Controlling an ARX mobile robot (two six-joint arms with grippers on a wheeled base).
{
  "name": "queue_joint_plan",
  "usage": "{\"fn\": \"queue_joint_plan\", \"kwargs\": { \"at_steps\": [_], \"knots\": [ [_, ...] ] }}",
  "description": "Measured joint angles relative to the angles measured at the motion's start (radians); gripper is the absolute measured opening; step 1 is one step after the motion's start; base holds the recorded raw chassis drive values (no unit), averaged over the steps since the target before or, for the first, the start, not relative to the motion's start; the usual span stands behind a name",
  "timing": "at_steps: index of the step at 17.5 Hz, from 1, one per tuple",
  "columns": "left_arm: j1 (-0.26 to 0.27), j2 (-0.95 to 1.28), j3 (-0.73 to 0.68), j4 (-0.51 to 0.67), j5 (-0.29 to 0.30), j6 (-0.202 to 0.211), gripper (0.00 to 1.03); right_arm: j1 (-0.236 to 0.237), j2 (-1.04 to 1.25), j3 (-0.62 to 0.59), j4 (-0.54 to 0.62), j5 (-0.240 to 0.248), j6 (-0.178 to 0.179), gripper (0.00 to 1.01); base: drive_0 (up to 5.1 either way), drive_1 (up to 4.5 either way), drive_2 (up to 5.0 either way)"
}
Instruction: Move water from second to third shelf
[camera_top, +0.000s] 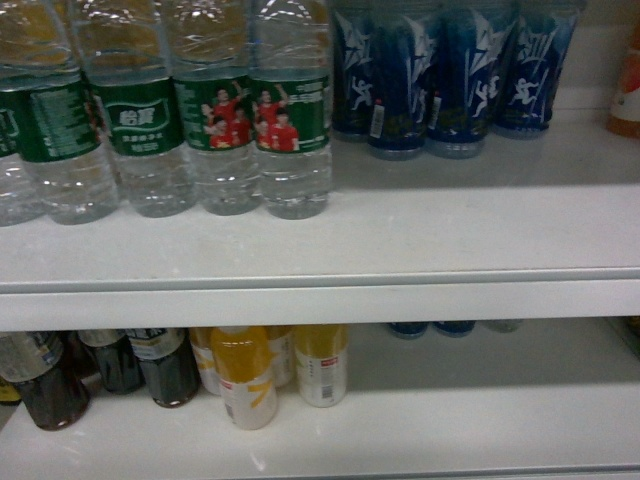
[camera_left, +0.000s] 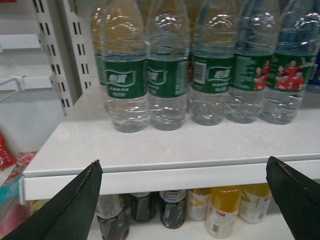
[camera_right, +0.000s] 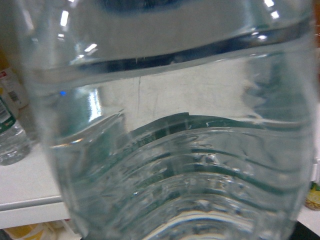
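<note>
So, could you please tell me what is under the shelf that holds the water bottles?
Under the white shelf stand dark drink bottles at left, yellow juice bottles beside them, and blue bottle bases far back. The shelf edge hides all their tops, so caps cannot be seen.

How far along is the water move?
Done: nothing visibly placed yet. In hand: a water bottle fills the right wrist view, likely gripped, though the fingers are unseen. The left gripper is open and empty in front of the water shelf. Left: the whole placement.
</note>
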Motion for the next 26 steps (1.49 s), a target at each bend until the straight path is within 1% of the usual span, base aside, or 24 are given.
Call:
{"fn": "queue_joint_plan", "kwargs": {
  "at_steps": [18,19,20,21,22,26],
  "knots": [
    [0.0,0.0,0.0,-0.002,-0.005,0.0,0.98,0.0,0.003,0.0,-0.003,-0.001,0.0,0.41,-5.0,2.41,2.4],
    [0.0,0.0,0.0,-0.004,-0.006,0.0,0.98,0.003,0.004,0.0,0.003,-0.02,0.0,0.41,-4.9,2.44,2.4],
    [0.0,0.0,0.0,0.003,-0.002,0.0,0.98,0.007,0.002,0.0,0.002,-0.024,0.0,0.41,0.0,0.0,0.0],
    [0.0,0.0,0.0,0.0,-0.003,0.0,0.98,0.006,0.002,0.0,-0.005,-0.003,0.0,0.41,0.0,0.0,0.0],
    [0.0,0.0,0.0,-0.003,-0.001,0.0,0.98,-0.001,0.002,0.0,0.002,0.003,0.0,0.41,0.0,0.0,0.0],
    [0.0,0.0,0.0,-0.002,0.0,0.0,0.98,0.0,0.002,0.0,0.0,0.001,0.0,0.41,0.0,0.0,0.0]
  ]
}}
